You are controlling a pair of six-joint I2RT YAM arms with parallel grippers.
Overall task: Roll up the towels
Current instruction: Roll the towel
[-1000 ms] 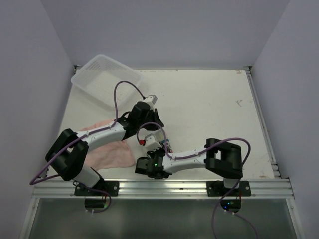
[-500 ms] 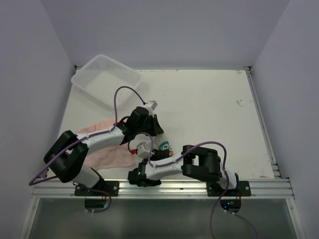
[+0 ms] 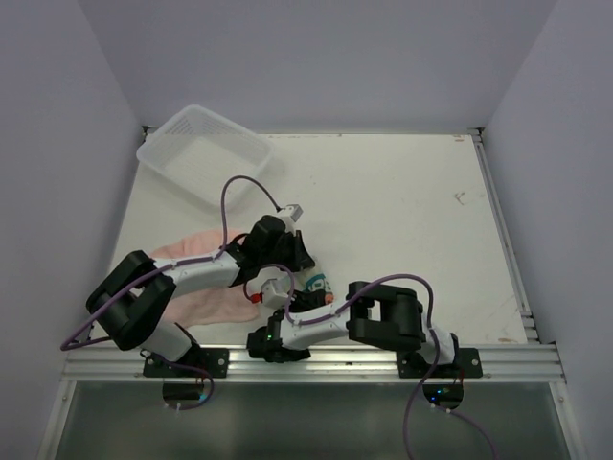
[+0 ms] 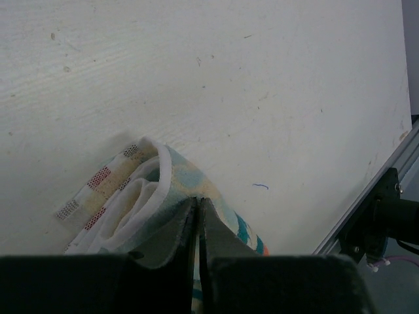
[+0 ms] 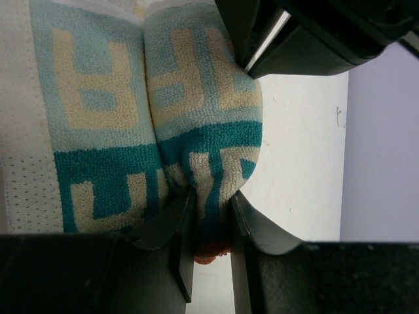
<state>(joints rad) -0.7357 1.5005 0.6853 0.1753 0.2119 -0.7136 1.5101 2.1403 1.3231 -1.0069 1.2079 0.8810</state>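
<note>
Top view: the printed towel [image 3: 317, 284], by the table's [image 3: 412, 211] near edge, is mostly under the left arm [image 3: 196, 270] and right arm [image 3: 321, 328]. We only get a teal sliver. The left arm also covers part of the pink towel [image 3: 213, 299]. Right wrist view crops the printed towel top and left, and its orange edge barely peeks out. Left wrist view: we can tell that cloth sits inside the left gripper [image 4: 198, 206].

looking down on a scuffed white table [image 3: 412, 211], sitting boxed in by plain pale lilac walls [image 3: 316, 57]; running along its near edge, a silver metal rail [image 3: 517, 359]; showing beyond that, a dull grey-green surface [image 3: 306, 422]; glowing under soft, even light.
</note>
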